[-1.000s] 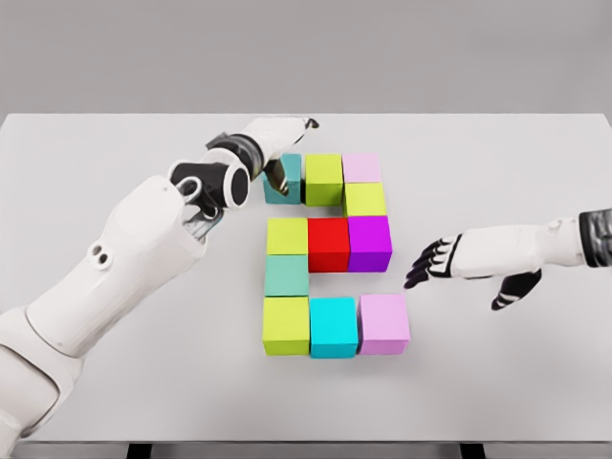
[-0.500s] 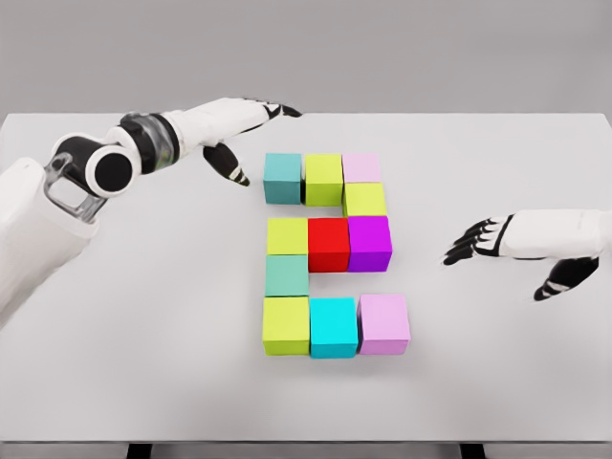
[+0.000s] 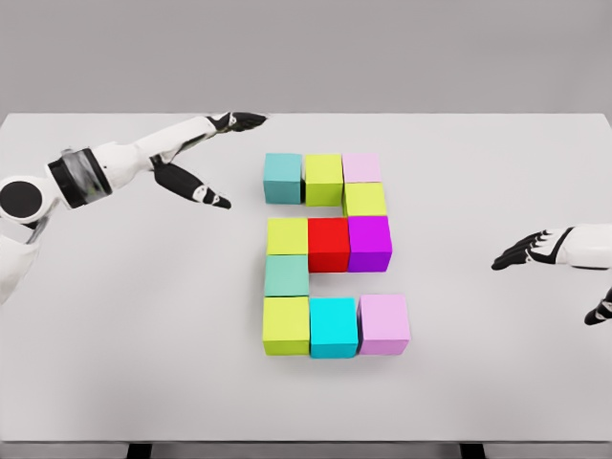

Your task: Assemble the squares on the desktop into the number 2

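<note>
Coloured cubes sit on the white table [image 3: 115, 316] in the shape of a 2. The top row holds a teal cube [image 3: 282, 177], a lime cube [image 3: 323, 178] and a pale pink cube [image 3: 361, 167]. A lime cube [image 3: 364, 200] drops to the middle row of lime [image 3: 286, 235], red [image 3: 328, 242] and purple [image 3: 369, 241]. A mint cube [image 3: 286, 274] leads down to lime [image 3: 286, 324], cyan [image 3: 333, 325] and pink [image 3: 383, 322]. My left hand [image 3: 206, 158] hovers open to the left of the top row. At the right edge my right hand [image 3: 550, 258] is open, holding nothing.
The table's far edge [image 3: 306, 115] meets a plain grey wall. Dark table legs show below the front edge [image 3: 306, 442].
My left hand has let go of the teal cube and drawn back to the left. The right hand has pulled away to the right edge. The cubes have stayed in place.
</note>
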Robot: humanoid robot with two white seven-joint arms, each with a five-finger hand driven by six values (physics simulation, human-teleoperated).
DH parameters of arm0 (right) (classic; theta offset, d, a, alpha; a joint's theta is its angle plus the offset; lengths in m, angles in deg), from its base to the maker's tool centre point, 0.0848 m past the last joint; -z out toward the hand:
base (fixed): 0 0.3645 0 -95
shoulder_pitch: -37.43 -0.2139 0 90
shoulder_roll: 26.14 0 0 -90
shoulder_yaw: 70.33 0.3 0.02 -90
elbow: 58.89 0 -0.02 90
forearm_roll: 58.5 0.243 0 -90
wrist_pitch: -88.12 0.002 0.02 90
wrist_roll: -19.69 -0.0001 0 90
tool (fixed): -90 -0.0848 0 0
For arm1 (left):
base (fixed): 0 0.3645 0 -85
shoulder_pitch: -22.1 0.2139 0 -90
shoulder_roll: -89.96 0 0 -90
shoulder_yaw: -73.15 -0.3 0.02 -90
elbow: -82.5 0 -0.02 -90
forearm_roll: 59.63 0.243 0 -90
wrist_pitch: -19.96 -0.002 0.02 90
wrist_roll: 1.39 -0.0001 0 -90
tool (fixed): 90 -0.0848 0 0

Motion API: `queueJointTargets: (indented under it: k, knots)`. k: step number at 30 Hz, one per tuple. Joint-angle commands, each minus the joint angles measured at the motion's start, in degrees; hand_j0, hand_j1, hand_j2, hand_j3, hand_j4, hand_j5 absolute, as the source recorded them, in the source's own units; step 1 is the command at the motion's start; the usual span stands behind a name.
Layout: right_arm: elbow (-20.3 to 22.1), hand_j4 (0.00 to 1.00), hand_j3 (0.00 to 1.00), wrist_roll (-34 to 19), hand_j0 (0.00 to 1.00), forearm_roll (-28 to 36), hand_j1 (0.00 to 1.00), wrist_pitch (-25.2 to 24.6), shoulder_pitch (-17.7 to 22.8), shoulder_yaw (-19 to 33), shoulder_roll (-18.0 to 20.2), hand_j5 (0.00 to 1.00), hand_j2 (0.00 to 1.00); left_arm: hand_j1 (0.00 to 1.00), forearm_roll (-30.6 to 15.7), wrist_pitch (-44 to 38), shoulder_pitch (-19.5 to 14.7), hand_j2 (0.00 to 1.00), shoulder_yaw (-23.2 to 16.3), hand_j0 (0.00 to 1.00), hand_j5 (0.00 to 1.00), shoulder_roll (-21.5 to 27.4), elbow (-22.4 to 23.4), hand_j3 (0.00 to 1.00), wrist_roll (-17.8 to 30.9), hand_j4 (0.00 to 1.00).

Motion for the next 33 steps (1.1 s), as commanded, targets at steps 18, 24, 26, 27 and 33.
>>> queueJointTargets:
  k: [18,24,26,27,33]
  knots:
    - [1.3,1.00,1.00,0.0,1.00,-4.5,1.00,-0.1,0.5,-5.0,-7.1,1.00,1.00,1.00,19.8,-3.3,0.4,1.00,-0.2,1.00,1.00,2.6,1.1,1.00,0.0,1.00]
    - [1.4,1.00,1.00,0.0,1.00,-4.9,1.00,-0.1,-0.1,-5.1,-7.3,1.00,1.00,1.00,29.8,-3.1,-0.3,1.00,0.1,1.00,1.00,2.5,-2.4,1.00,0.0,1.00]
    - [1.4,1.00,1.00,0.0,1.00,-4.9,1.00,-0.1,0.0,-5.1,-7.3,1.00,1.00,1.00,32.7,-3.1,0.0,1.00,0.0,1.00,1.00,2.5,-3.8,1.00,0.0,1.00]
    - [1.4,1.00,1.00,0.0,1.00,-4.9,1.00,-0.1,0.1,-5.1,-7.6,1.00,1.00,1.00,33.4,-3.1,0.2,1.00,-0.1,1.00,1.00,2.6,-3.9,1.00,0.0,1.00]
    - [1.4,1.00,1.00,0.0,1.00,-5.0,1.00,-0.1,0.6,-5.1,-7.6,1.00,1.00,1.00,37.7,-3.1,0.0,1.00,-0.6,1.00,1.00,2.1,-3.9,1.00,0.0,1.00]
